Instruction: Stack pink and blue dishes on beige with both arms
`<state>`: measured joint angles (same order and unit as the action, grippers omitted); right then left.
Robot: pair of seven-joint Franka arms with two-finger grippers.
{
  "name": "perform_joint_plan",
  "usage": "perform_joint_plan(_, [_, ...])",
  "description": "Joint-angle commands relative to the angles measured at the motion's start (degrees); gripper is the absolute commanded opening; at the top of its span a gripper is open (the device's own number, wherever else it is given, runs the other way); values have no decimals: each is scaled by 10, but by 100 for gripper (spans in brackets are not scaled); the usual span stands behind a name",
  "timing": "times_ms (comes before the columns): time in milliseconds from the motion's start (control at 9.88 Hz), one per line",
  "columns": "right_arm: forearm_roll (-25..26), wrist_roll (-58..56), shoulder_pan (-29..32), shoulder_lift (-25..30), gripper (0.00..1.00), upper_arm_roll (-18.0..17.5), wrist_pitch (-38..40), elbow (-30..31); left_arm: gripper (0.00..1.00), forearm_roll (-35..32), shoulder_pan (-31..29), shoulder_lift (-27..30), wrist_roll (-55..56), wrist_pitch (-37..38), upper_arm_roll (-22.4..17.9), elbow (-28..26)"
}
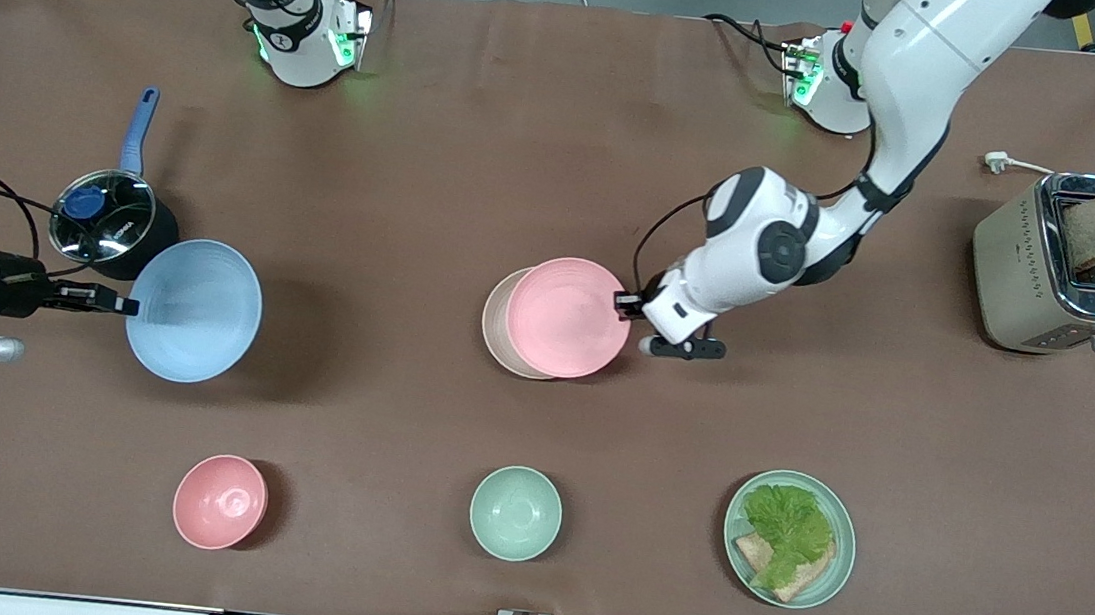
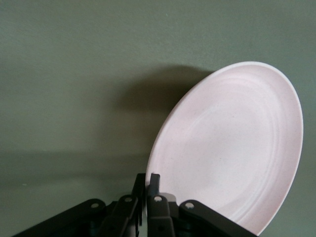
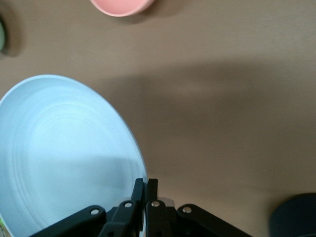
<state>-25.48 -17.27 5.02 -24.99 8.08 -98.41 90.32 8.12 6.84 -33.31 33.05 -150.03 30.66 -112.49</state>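
Left gripper point(image 1: 624, 304) pinches pink plate point(image 1: 569, 318) rim, over beige plate point(image 1: 497, 328) mid-table, offset toward left arm's end. Right gripper point(image 1: 128, 306) clamps blue plate point(image 1: 194, 310) rim, well apart near right arm's edge.

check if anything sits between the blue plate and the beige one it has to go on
No object stands on the table between them. The right hand holds the blue plate lifted; the pink plate, held by the left hand, already covers most of the beige plate, offset.

Pink plate point(image 1: 569, 318) held tilted over the beige plate point(image 1: 496, 321); blue plate point(image 1: 194, 310) held aloft, tilted.
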Motion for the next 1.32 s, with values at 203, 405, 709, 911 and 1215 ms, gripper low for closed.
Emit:
perform_joint_plan(203, [15,194,-35,63,1,-98,-29,39,100,-123,9,-42,126,3,15,35])
perform_joint_plan(405, [42,275,-36,96,1,-181,-110,99,100,-124,-4,36,105,29,11,-16])
perform_joint_plan(709, [46,308,-40,98,1,-285,-222,181,100,-124,-5,186,-40,162,-85,-53])
perform_joint_plan(911, [46,349,-48,96,1,-348,-342,250,100,-116,-10,260,-162,208,-162,-48])
perform_joint_plan(1215, [47,386,-119,51,2,-357,-454,280,100,-115,-14,324,-318,358,-252,36])
